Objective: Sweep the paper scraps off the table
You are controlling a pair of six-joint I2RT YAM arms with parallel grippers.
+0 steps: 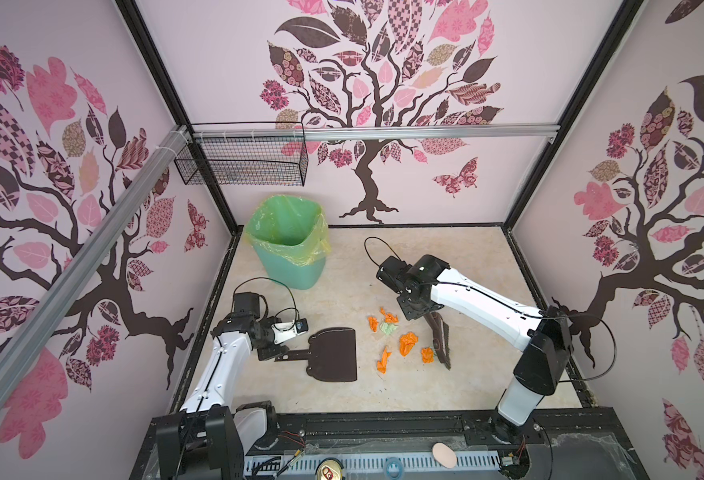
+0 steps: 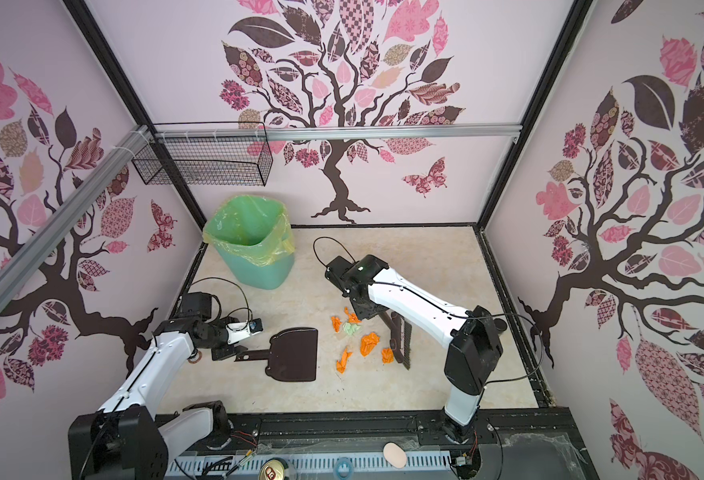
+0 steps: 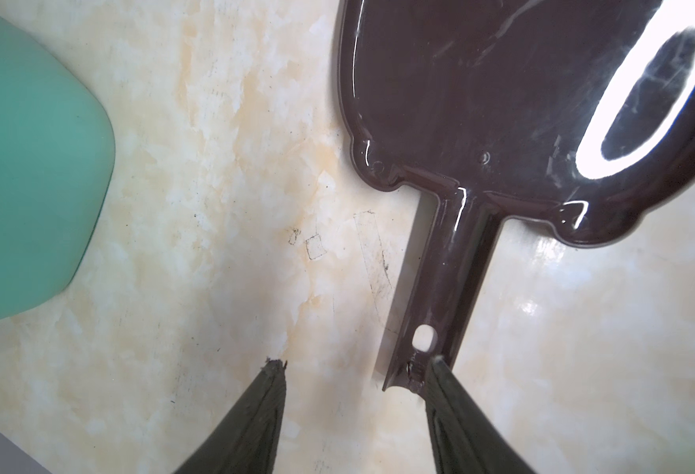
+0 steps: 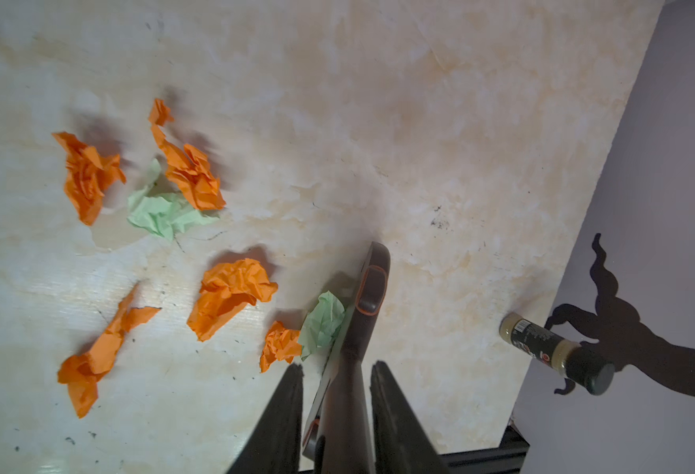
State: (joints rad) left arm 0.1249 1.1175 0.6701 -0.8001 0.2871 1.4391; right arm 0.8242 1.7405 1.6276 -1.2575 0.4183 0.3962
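Observation:
Several orange and pale green paper scraps point(image 1: 407, 343) point(image 2: 369, 344) point(image 4: 227, 291) lie in a loose cluster on the beige table point(image 1: 466, 270). My right gripper point(image 4: 337, 365) is shut on the handle of a dark brown brush point(image 1: 439, 336) point(image 2: 400, 340) point(image 4: 368, 295). The brush head rests on the table at the cluster's right edge, touching a green scrap point(image 4: 323, 322). A dark brown dustpan point(image 1: 333, 355) point(image 2: 294, 353) point(image 3: 522, 102) lies flat to the left of the scraps. My left gripper point(image 1: 277, 355) point(image 3: 356, 363) stands open at the end of the dustpan's handle, one fingertip above it.
A teal bin point(image 1: 290, 245) point(image 2: 250, 245) point(image 3: 30, 164) with a green liner stands at the back left. A wire basket point(image 1: 242, 160) hangs on the wall above it. A spice bottle point(image 4: 555, 355) stands by the right wall. A can point(image 1: 329, 471) sits on the front ledge.

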